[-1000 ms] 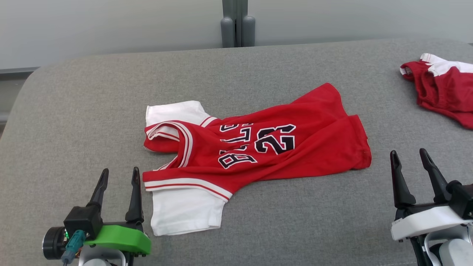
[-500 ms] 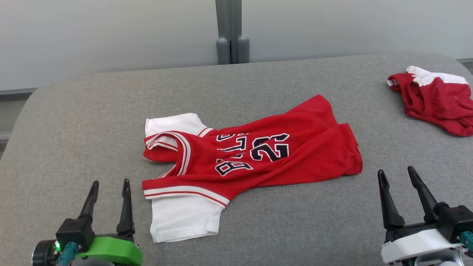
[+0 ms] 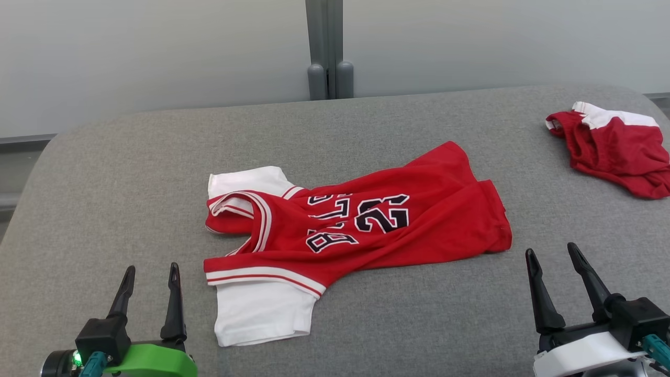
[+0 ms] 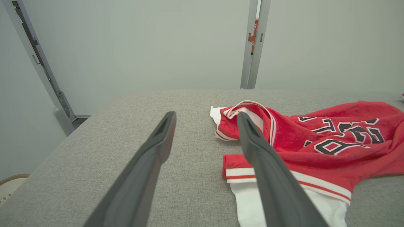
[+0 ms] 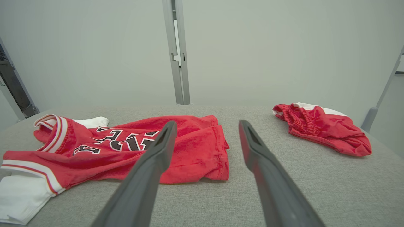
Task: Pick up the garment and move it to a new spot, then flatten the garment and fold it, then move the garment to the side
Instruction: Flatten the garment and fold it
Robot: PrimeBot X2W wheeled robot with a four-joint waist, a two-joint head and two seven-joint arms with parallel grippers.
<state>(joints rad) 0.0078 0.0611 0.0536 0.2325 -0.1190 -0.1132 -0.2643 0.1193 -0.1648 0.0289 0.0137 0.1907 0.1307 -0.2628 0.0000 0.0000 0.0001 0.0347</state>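
Head view: a red basketball jersey (image 3: pixel 377 225) with white sleeves and the number 23 lies crumpled in the middle of a grey fabric-covered table (image 3: pixel 131 173). Its collar points toward the left edge and its hem toward the right edge. The left gripper (image 3: pixel 152 267) hovers by the near left corner, fingers spread and holding nothing, just left of the nearer white sleeve and not touching it. The right gripper (image 3: pixel 551 248) sits by the near edge on the right, also spread and empty, apart from the jersey's hem. Red-and-white shorts (image 3: pixel 612 152) lie bunched at the far right corner.

Left wrist view: the two dark fingers stand wide apart over bare fabric. The jersey's collar and striped sleeve band lie ahead and to the right, partly behind the right finger.

Right wrist view: between the parted fingers are the jersey's hem and bare table. The rest of the jersey lies ahead to the left, and the shorts lie farther off to the right.
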